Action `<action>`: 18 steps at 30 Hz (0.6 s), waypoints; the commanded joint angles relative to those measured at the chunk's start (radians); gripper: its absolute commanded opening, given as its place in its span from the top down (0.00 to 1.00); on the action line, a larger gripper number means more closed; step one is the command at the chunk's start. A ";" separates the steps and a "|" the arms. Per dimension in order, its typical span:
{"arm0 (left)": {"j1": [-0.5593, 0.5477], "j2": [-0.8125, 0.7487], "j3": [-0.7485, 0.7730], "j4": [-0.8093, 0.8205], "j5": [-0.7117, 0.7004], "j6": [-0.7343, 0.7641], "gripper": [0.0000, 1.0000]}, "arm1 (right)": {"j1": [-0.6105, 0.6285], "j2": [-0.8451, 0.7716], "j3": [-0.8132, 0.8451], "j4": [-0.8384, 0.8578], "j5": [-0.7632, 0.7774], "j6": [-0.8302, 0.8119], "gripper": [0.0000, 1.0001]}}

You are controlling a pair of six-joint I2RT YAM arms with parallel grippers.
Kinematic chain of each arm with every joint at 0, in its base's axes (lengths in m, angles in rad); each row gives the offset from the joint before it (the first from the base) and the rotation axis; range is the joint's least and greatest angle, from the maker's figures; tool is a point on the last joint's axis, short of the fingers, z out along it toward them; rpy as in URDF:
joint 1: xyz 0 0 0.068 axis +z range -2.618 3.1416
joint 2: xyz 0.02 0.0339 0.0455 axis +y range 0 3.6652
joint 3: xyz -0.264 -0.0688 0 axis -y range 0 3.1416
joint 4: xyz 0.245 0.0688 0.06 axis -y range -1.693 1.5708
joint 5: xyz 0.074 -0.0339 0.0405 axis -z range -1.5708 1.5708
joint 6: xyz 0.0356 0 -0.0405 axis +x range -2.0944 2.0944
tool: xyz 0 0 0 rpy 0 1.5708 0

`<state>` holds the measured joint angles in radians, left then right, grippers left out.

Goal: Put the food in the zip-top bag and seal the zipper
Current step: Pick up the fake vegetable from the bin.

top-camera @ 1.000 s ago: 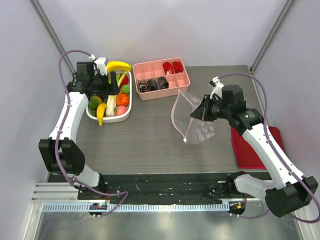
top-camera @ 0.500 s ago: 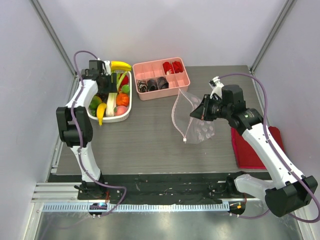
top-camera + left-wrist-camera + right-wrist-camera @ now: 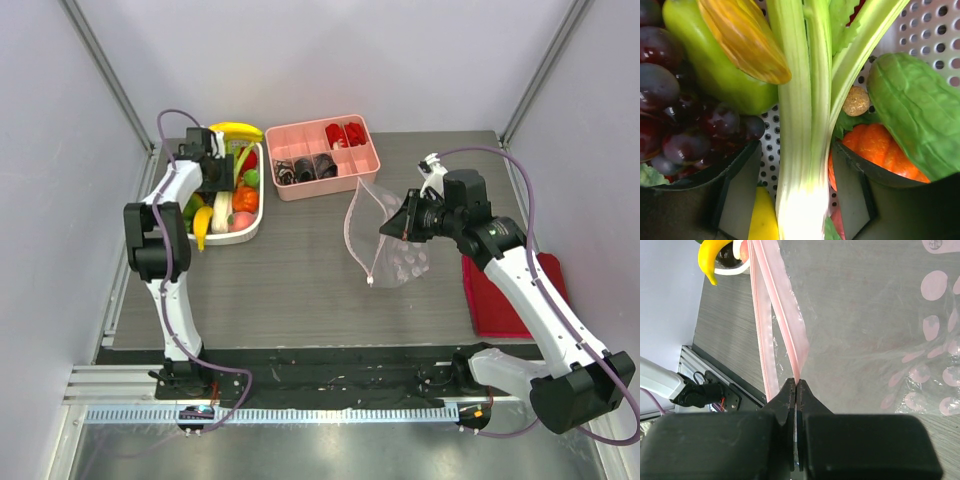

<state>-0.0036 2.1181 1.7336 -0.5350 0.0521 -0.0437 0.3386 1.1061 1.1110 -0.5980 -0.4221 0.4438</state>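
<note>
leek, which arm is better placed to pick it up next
Left. The left gripper is down in the white basket with its open jaws either side of the leek. The right gripper is far from it, shut on the pink strip of the bag.

Pink tray (image 3: 357,160), white basket (image 3: 228,239), perhaps red mat (image 3: 490,305)
</note>
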 commanded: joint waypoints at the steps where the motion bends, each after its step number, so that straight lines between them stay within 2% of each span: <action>1: -0.001 0.022 0.058 0.006 0.008 0.013 0.45 | 0.002 -0.005 0.000 0.043 -0.014 0.003 0.99; 2: -0.001 0.022 0.066 -0.025 0.021 0.013 0.52 | 0.000 -0.005 0.000 0.043 -0.012 0.003 0.99; 8: 0.001 -0.013 0.104 -0.109 0.040 0.016 0.76 | 0.000 -0.003 0.003 0.046 -0.012 0.003 0.99; 14: -0.001 -0.052 0.138 -0.171 0.046 0.022 0.87 | 0.000 -0.009 0.000 0.049 -0.018 0.004 0.99; 18: -0.001 -0.049 0.176 -0.209 0.032 0.039 0.89 | 0.002 -0.014 -0.002 0.050 -0.021 0.007 0.99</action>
<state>-0.0044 2.1399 1.8427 -0.6895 0.0753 -0.0326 0.3386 1.1065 1.1103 -0.5972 -0.4278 0.4473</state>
